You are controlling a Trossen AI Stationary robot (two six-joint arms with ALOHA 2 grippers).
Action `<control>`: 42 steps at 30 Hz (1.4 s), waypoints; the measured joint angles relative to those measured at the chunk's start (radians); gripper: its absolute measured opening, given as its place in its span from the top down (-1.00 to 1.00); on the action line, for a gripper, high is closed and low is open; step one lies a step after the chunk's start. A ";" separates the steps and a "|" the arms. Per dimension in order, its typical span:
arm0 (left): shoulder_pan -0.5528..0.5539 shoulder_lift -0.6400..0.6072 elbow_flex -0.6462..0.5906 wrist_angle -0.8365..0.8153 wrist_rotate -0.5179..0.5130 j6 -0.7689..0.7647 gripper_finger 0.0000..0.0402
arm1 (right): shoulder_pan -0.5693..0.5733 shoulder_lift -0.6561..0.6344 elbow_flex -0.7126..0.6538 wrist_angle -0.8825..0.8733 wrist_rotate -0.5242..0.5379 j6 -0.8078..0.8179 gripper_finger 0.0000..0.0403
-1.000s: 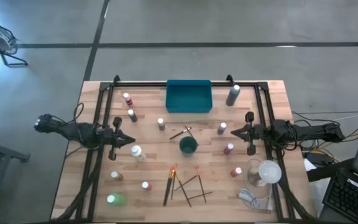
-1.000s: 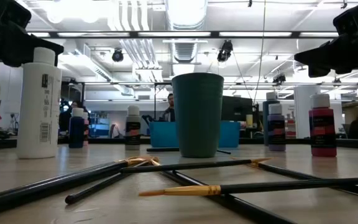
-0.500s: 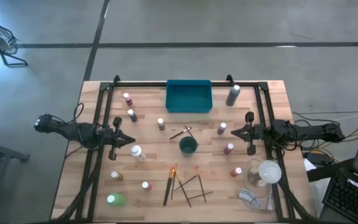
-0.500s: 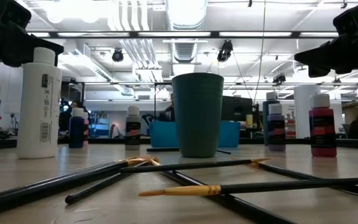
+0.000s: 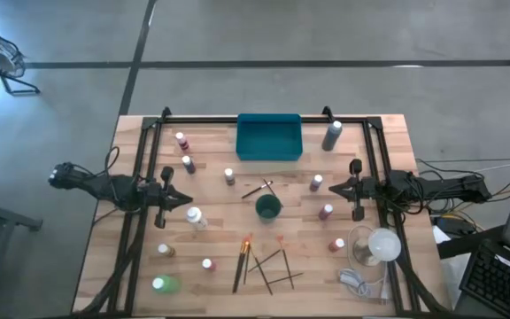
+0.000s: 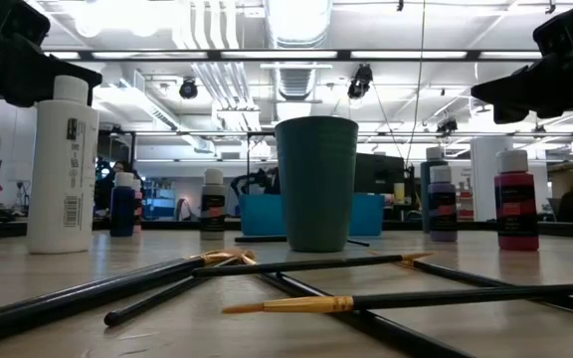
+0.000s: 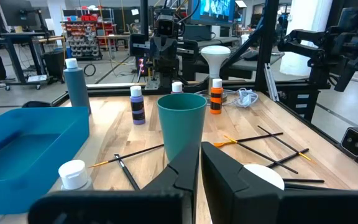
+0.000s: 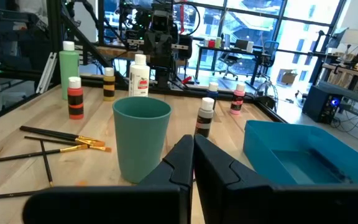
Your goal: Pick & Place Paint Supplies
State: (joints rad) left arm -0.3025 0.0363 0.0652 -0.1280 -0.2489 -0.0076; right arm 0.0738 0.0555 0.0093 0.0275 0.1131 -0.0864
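Note:
Small white-capped paint bottles stand scattered on the wooden table: a white one [image 5: 195,217], a green one [image 5: 165,284], a maroon one [image 5: 327,212] and a taller grey one [image 5: 331,135]. Several thin paintbrushes [image 5: 259,264] lie crossed near the front edge, and one more [image 5: 258,188] lies by the dark green cup [image 5: 267,207]. The teal tray [image 5: 269,138] sits at the far middle. My left gripper [image 5: 187,201] hovers shut at the left rail, pointing level toward the cup [image 7: 181,124]. My right gripper [image 5: 333,187] hovers shut at the right rail, facing the cup [image 8: 142,137].
A clear cup with a white funnel-like piece [image 5: 374,246] and a white cord [image 5: 354,280] sit at the front right. Black frame rails [image 5: 140,177] run along both sides of the table. The room behind holds desks and equipment.

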 joint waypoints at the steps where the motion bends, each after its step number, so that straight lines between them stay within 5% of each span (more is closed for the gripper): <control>1: 0.000 0.000 0.000 0.000 0.000 0.000 0.87 | 0.000 0.000 0.000 0.000 0.000 0.000 0.96; 27: 0.000 0.000 0.000 0.000 0.000 0.000 0.87 | 0.000 0.000 0.000 0.015 0.020 0.074 0.96; 31: 0.000 0.000 0.000 0.000 0.000 0.000 0.87 | -0.002 0.001 0.000 0.226 0.021 0.126 0.96; 38: 0.000 0.000 0.000 0.000 0.000 0.000 0.87 | -0.002 0.005 0.002 0.897 0.022 -0.228 0.96; 42: 0.000 0.000 0.000 0.000 0.000 0.000 0.87 | -0.002 0.006 0.071 0.988 0.097 -0.350 0.96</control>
State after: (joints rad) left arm -0.3025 0.0360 0.0652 -0.1278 -0.2491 -0.0076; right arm 0.0715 0.0612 0.0808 1.0152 0.2103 -0.4363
